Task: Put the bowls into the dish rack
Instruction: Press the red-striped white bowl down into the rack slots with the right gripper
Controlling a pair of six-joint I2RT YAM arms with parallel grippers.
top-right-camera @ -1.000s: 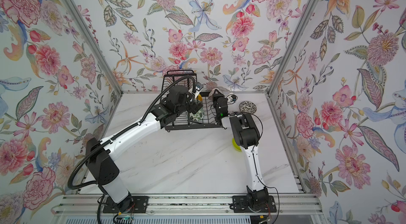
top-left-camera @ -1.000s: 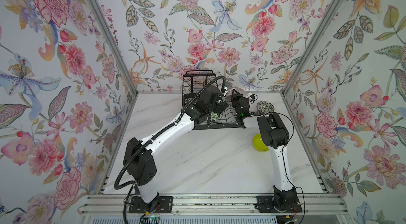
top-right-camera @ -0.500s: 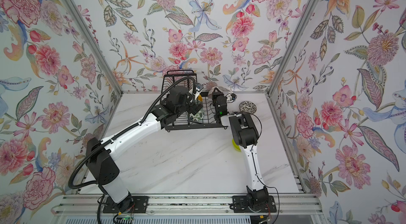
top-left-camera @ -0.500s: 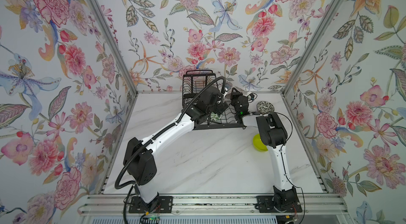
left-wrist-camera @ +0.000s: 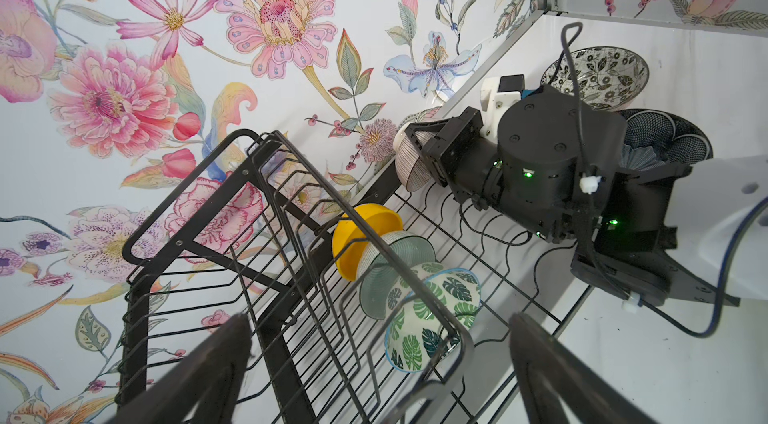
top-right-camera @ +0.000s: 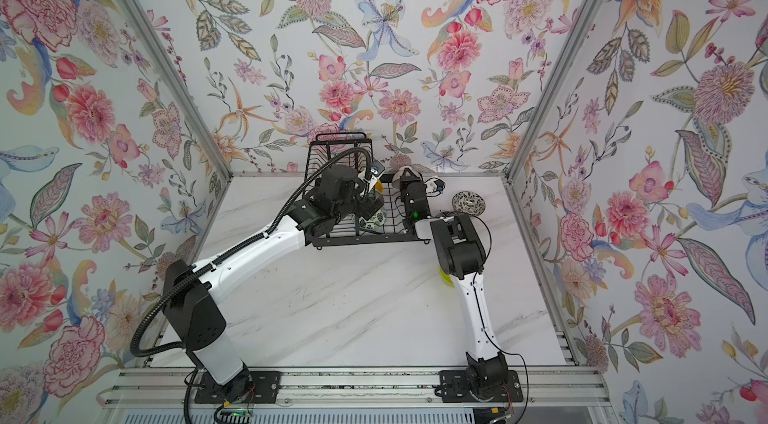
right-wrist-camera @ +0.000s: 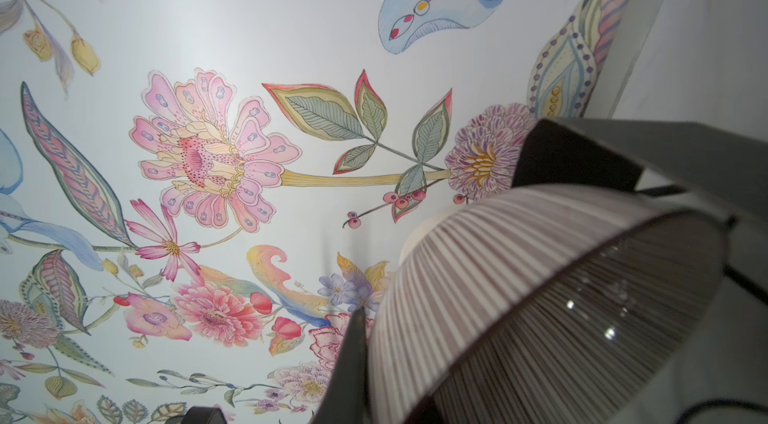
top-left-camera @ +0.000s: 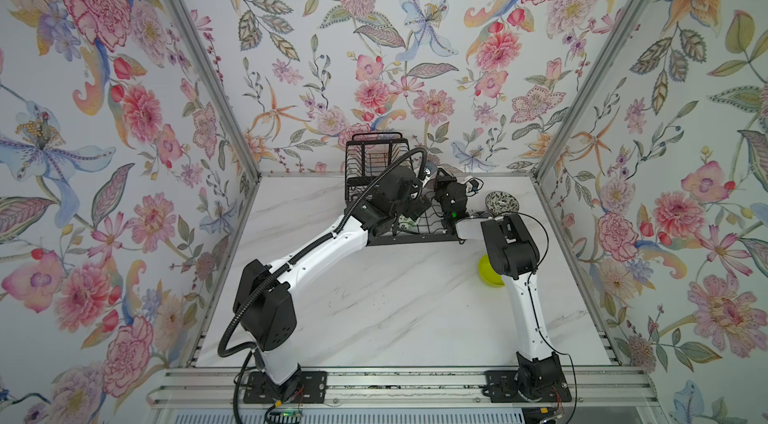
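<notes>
Right gripper (left-wrist-camera: 419, 152) pinches ribbed bowl (right-wrist-camera: 540, 297) over rack (top-left-camera: 409, 240), far right; left gripper (left-wrist-camera: 378, 324) spread, empty. Risk: bowl may clip a wire and slip.

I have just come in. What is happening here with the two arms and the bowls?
Bowls are being loaded into the black dish rack. The right tool is shut on the ribbed bowl, holding it near the rack's back edge. The left tool hangs open and empty over the rack. The yellow bowl, aqua bowl and leaf bowl stand on edge in it. The black-and-white bowl, dark blue bowl and lime bowl sit on the table.
</notes>
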